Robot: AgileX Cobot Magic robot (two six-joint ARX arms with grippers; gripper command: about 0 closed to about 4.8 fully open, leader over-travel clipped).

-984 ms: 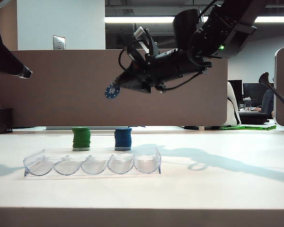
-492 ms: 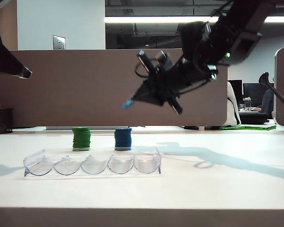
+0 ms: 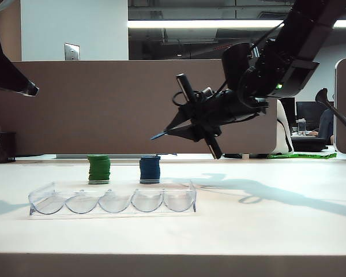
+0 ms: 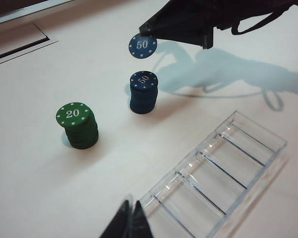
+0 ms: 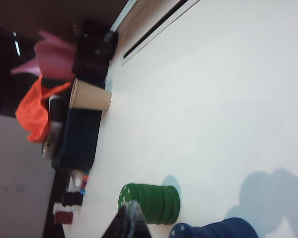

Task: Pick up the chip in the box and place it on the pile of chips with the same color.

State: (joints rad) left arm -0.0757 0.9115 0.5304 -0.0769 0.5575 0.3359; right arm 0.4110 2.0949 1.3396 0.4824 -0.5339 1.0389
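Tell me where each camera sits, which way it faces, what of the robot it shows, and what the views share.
Exterior view: low at the table's edge, looking level across the box to both piles; shows the right arm with the right gripper holding the chip edge-on in the air, and part of the left arm.
Left wrist view: high, looking down on the green pile, the pile of chips and the box; the left gripper fingers shut.
Right wrist view: rolled sideways, facing the table; the right gripper's fingertips show.
All views share both piles.

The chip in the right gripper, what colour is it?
Dark blue with a white 50, the chip shows best in the left wrist view.
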